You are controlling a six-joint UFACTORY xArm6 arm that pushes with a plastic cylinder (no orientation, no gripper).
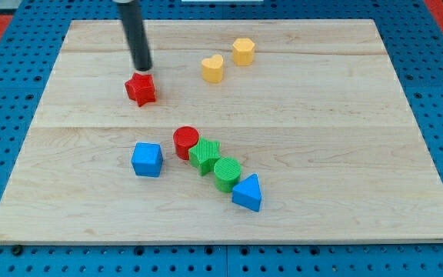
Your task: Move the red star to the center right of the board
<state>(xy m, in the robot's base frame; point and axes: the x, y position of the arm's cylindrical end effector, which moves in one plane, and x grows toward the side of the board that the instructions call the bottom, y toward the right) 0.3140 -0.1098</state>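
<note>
Currently, tip position: my tip [142,68] sits just above the red star [141,88], holding nothing.
Star location: upper left of the board [344,115].
Push advice: approach from the view's left, pushing rightward, passing below the yellow blocks [213,68].

The room light is bright and even, falling mostly from overhead, so the pale wooden board [298,115] reads clean with no hard glare. Shadows are short and soft: the red star [141,88] casts a faint smudge toward 5 o'clock, and the blue cube [147,159] darkens the wood just beneath it. The dark rod shows a thin sheen along its length down to my tip [142,68], just above the star at 12 o'clock. Focus holds across the board; the blue pegboard [437,92] softens slightly at the corners.
</note>
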